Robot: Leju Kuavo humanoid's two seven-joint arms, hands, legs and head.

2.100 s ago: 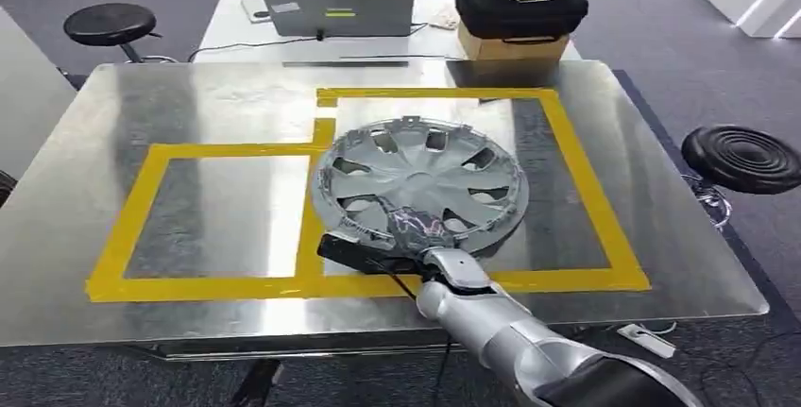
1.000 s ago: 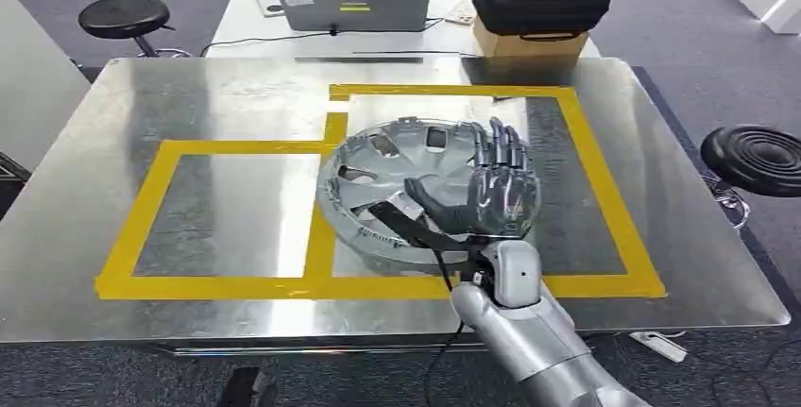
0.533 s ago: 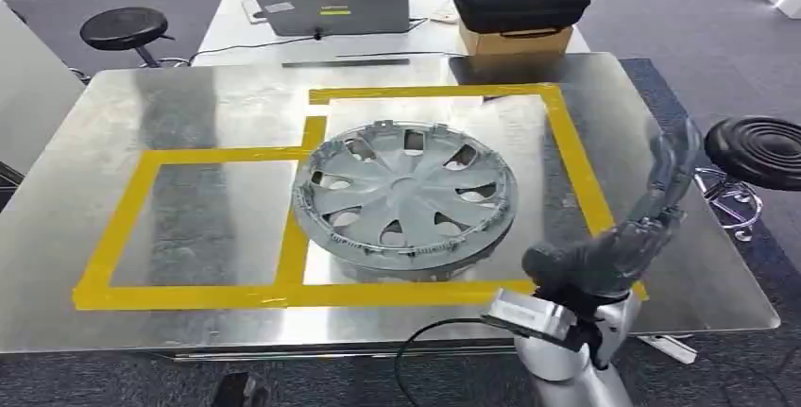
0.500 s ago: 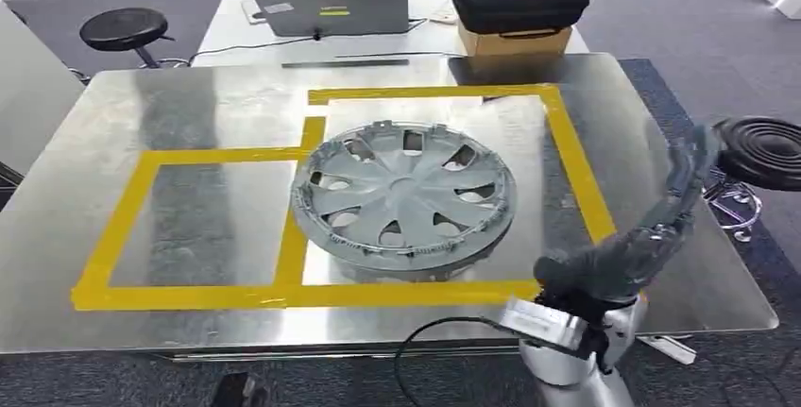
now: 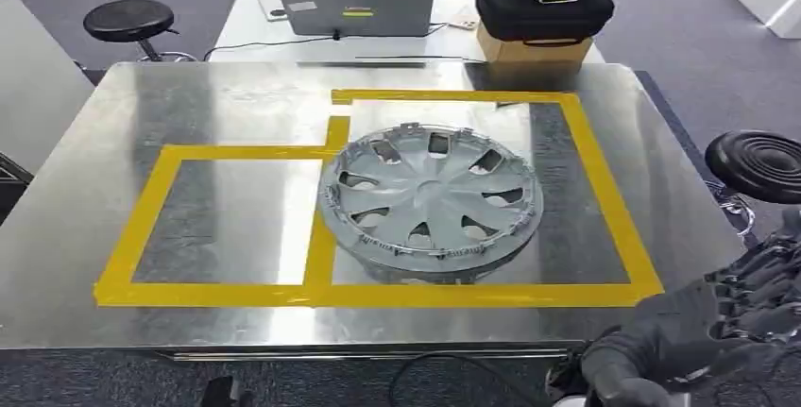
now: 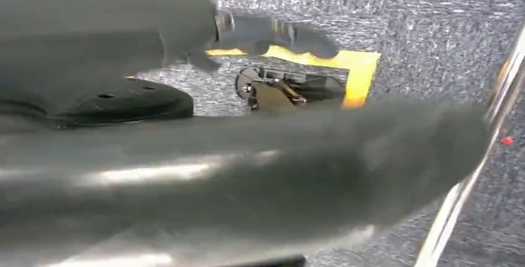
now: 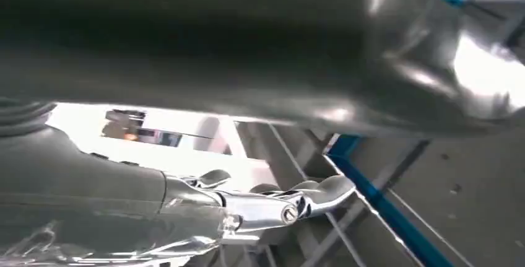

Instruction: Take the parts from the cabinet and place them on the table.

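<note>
Your right hand (image 5: 727,331) is pulling back empty, fingers loosely curled, leaving the hubcap (image 5: 431,201) lying released on the surface (image 5: 236,105).

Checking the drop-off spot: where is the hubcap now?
In the head view the hubcap lies flat on the metal table, inside the right-hand yellow tape rectangle, its left rim at the tape divider.
</note>
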